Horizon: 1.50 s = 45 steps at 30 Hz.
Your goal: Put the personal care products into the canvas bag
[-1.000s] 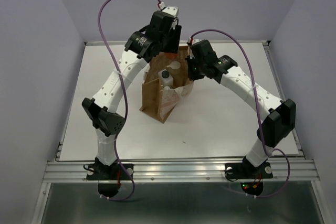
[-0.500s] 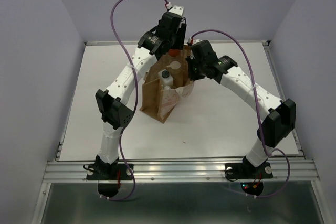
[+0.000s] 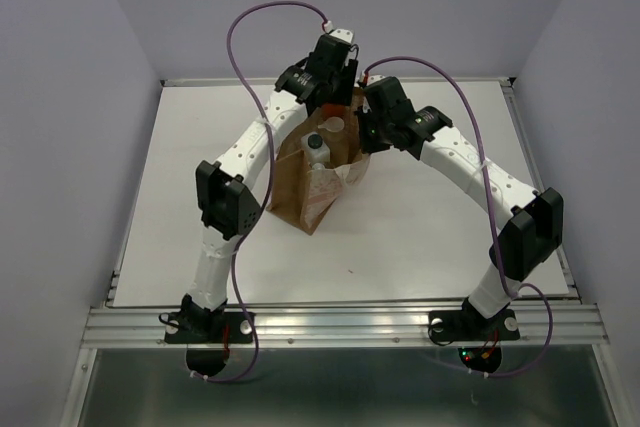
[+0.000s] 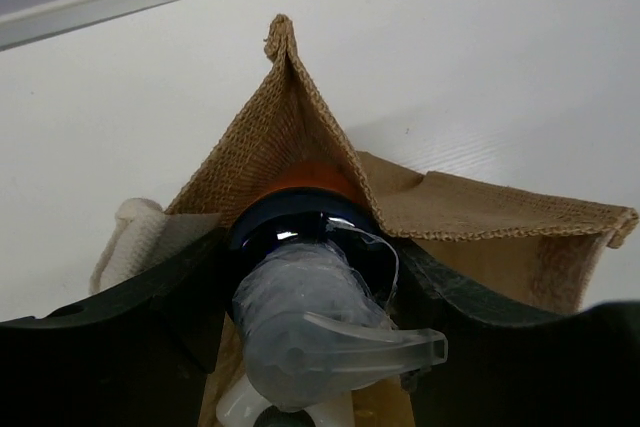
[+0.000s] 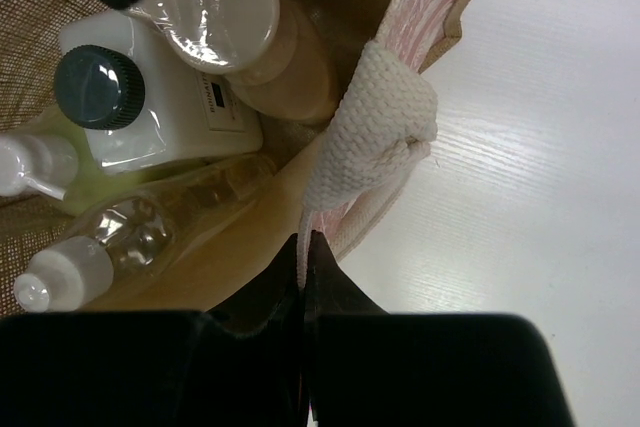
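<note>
Right wrist view, nearest first: the right gripper (image 5: 303, 259) has its fingers pressed together on the rim of the canvas bag (image 5: 352, 209), pinching it just below the white woven handle (image 5: 385, 117) and holding the mouth open. Inside lie four of the products: the amber bottle with white cap (image 5: 150, 227) on its side, the yellow-green bottle (image 5: 45, 162), the translucent white bottle with black cap (image 5: 165, 112) and, furthest in, the beige bottle (image 5: 240, 32).

That leaves one. In the left wrist view the left gripper (image 4: 310, 287) is clamped on the orange bottle (image 4: 303, 177) at its dark blue cap (image 4: 285, 229), the clear pump head pointing toward the camera. The burlap corner of the bag overlaps the bottle's shoulder, so it seems to be entering the mouth; how deep, I cannot tell. By my reading the task is nearly done, with only this release left.

From above, both arms arch over the white table (image 3: 430, 232), the left reaching furthest to hang over the bag's far corner, the right meeting the rim from the side.
</note>
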Motion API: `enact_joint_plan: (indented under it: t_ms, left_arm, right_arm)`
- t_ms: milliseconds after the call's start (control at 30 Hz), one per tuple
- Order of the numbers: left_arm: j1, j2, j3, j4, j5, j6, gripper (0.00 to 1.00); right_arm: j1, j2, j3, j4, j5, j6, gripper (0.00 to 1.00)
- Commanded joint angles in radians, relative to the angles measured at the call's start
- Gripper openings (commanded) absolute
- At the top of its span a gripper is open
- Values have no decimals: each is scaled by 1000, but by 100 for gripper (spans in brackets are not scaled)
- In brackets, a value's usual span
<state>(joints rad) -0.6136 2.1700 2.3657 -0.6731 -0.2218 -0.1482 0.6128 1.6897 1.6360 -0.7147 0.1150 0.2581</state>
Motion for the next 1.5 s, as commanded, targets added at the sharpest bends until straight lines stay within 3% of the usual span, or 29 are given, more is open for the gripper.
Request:
enact_joint_plan:
  t_ms: [0,333,367,433,500,567,633,667,833,1267,1400,1467]
  left_arm:
    - [-5,-39,-17,101,30,-22,0]
    - [6,33,-29,109,35,-47,0]
    - [6,34,-31,109,36,-48,3]
    - [8,34,-45,110,30,-53,15]
    - [8,36,-52,109,29,-53,20]
    - [8,37,-66,106,27,-54,42]
    - [8,40,-66,93,41,-53,53]
    - [8,40,-59,89,44,-48,65]
    - [8,22,-14,70,70,-37,89]
    - [8,-67,29,73,128,-30,93]
    - [6,-133,56,63,116,-21,97]
    - [6,-195,58,66,110,-11,99]
  right_arm:
    - [1,-18,-5,35,0,1,1]
    - [1,-21,-25,34,11,6,1]
    - [1,-21,-25,35,14,6,1]
    - [1,-19,-27,35,17,6,1]
    - [1,-21,-27,34,18,6,1]
    - [1,-21,-28,35,20,6,1]
    - [1,-21,-28,35,20,6,1]
    - [1,-21,-28,35,21,6,1]
    - [1,-18,-25,35,26,9,1]
    - [1,-28,-22,35,29,17,3]
    - [1,-30,-7,35,31,26,11]
    - [1,-30,14,35,34,32,21]
